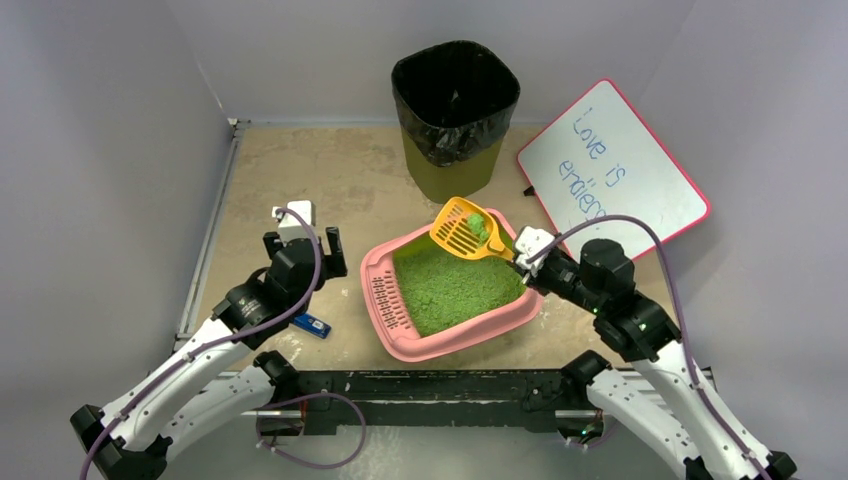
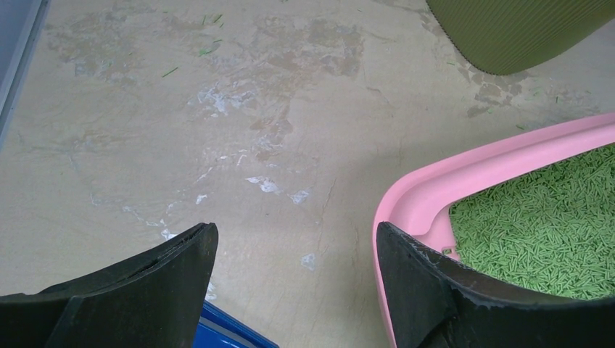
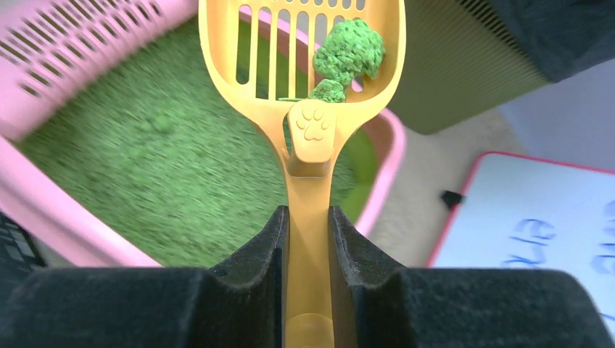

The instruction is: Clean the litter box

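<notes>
The pink litter box (image 1: 400, 345) sits mid-table, filled with green litter (image 1: 455, 280). My right gripper (image 1: 522, 258) is shut on the handle of an orange slotted scoop (image 1: 462, 228), held above the box's far right corner. In the right wrist view the scoop (image 3: 308, 145) carries a green clump (image 3: 348, 51) over the box rim (image 3: 43, 210), with the gripper (image 3: 308, 217) clamped on the handle. My left gripper (image 1: 302, 236) hovers left of the box, open and empty. In its wrist view the gripper (image 2: 295, 228) spans bare table beside the pink rim (image 2: 435, 181).
A tall olive bin with a black bag (image 1: 455, 110) stands behind the box, and shows in the wrist views too (image 2: 508, 29) (image 3: 464, 65). A pink-edged whiteboard (image 1: 612, 165) leans at the right. A small blue object (image 1: 312, 325) lies under the left wrist.
</notes>
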`<state>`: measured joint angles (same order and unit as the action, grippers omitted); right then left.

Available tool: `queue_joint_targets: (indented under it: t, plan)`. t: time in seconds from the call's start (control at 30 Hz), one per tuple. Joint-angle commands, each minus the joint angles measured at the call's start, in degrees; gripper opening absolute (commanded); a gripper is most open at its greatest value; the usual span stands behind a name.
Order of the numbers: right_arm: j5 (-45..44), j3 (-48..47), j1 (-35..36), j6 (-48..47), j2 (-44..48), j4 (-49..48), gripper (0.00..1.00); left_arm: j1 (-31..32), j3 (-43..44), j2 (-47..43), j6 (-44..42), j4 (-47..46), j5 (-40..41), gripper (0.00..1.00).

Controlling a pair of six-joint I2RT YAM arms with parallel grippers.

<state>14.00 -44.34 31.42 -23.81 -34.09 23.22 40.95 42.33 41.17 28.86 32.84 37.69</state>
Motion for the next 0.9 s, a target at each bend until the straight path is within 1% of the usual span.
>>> queue_joint_targets:
  t: [0.0, 0.1, 0.17, 0.3, 0.4, 0.47, 0.63, 0.8, 0.87]
  plan:
    - [-7.2, -5.1, -0.3, -21.7, -0.3, 2.9, 0.0, 0.1, 1.7, -1.1, -1.1, -1.8, -0.2, 0.8]
    - [-7.5, -6.9, -0.3, -31.7, -1.6, 4.3, 0.0, 0.0, 1.6, -1.4, -1.2, -2.1, -0.3, 0.8]
    - [-8.4, -7.0, -0.3, -36.4, -2.2, 4.4, 0.0, 0.0, 1.5, -1.5, -1.2, -2.1, -0.5, 0.8]
    - [-12.0, -8.3, -0.2, -39.4, -4.0, 4.9, 0.0, 0.0, 1.5, -1.7, -1.2, -1.8, -1.2, 0.8]
    - [-12.2, -8.8, -0.3, -40.1, -5.4, 6.1, 0.0, 0.0, 1.6, -1.9, -1.2, -1.9, -1.3, 0.8]
    - [-11.1, -9.5, -0.3, -37.4, -6.2, 6.5, 0.0, 0.0, 1.5, -2.0, -1.2, -1.9, -1.2, 0.8]
    - [-5.0, -9.8, -0.3, -19.1, -7.0, 4.8, 0.0, 0.0, 1.5, -2.3, -1.3, -1.8, -1.0, 0.79]
    - [0.6, -4.7, -0.3, -2.6, -4.2, 0.9, 0.0, 0.1, 1.5, -2.2, -1.3, -1.7, -1.0, 0.79]
    - [2.3, -2.7, -0.3, 2.3, -2.5, -0.7, 0.0, 0.1, 1.5, -2.2, -1.2, -1.7, -1.0, 0.79]
